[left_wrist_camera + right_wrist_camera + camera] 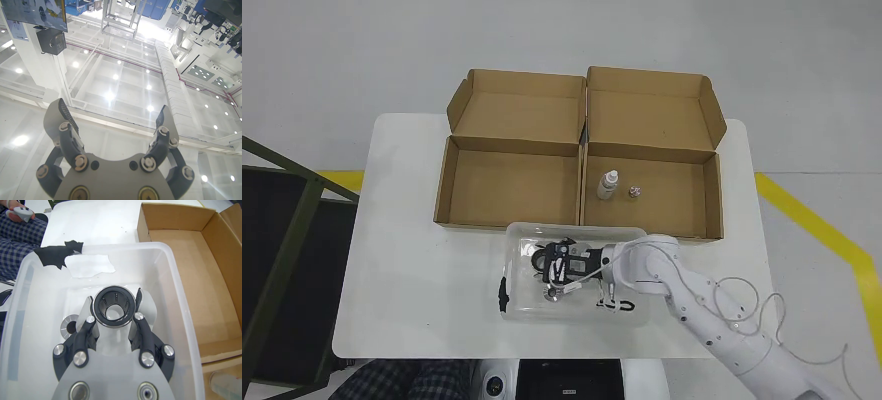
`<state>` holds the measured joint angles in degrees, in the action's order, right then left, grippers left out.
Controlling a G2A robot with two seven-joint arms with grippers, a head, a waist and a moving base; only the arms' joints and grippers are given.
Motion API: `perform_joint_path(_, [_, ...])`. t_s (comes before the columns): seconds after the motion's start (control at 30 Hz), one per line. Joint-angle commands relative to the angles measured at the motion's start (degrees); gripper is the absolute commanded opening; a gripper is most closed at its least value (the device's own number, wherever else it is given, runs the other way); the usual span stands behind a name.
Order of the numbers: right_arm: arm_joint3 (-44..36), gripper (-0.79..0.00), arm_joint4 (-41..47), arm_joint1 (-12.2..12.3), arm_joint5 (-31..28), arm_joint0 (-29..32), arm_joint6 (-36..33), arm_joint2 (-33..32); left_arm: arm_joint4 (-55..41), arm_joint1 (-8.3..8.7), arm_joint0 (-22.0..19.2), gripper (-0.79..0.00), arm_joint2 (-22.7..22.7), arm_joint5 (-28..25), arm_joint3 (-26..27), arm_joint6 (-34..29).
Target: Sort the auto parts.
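Note:
A clear plastic bin [527, 300] stands on the white table before two open cardboard boxes. My right gripper [114, 295] is down inside the bin [168, 256], shut on a black cylindrical bearing with a steel rim [114, 306] that stands on end between the pads. A flat silver disc with a dark hole [69, 326] lies on the bin floor beside one finger. From the top view the right gripper [560, 268] sits over the bin's middle. My left gripper [112, 106] points at the ceiling, open with nothing in it.
The left cardboard box [507, 190] holds nothing. In the right box [672, 200] lie a small white bottle [609, 183] and a tiny part [635, 191]. Torn black tape [54, 255] hangs on the bin's rim. Bare table lies left of the bin.

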<state>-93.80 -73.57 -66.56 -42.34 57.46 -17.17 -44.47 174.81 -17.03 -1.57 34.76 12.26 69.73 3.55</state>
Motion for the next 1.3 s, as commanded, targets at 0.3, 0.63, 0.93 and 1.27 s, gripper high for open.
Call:
perform_joint_path(0.3, [-8.12, -0.785, 2.63, 1.71, -2.68, 3.28, -1.3, -6.28, 0.0, 0.0, 0.0, 0.0, 0.0, 0.0, 0.0, 0.0])
perform_joint_path(0.63, [-15.15, -0.785, 5.43, 3.09, -3.68, 6.12, -2.88, -12.21, 0.0, 0.0, 0.0, 0.0, 0.0, 0.0, 0.0, 0.0])
perform_joint_path(0.93, [-18.55, -0.785, 8.32, 4.04, -3.9, 8.07, -2.9, -17.2, 0.0, 0.0, 0.0, 0.0, 0.0, 0.0, 0.0, 0.0])
perform_joint_path(1.27, [-20.73, -0.785, 10.72, 4.87, -3.54, 8.91, -1.85, -22.78, 0.0, 0.0, 0.0, 0.0, 0.0, 0.0, 0.0, 0.0])
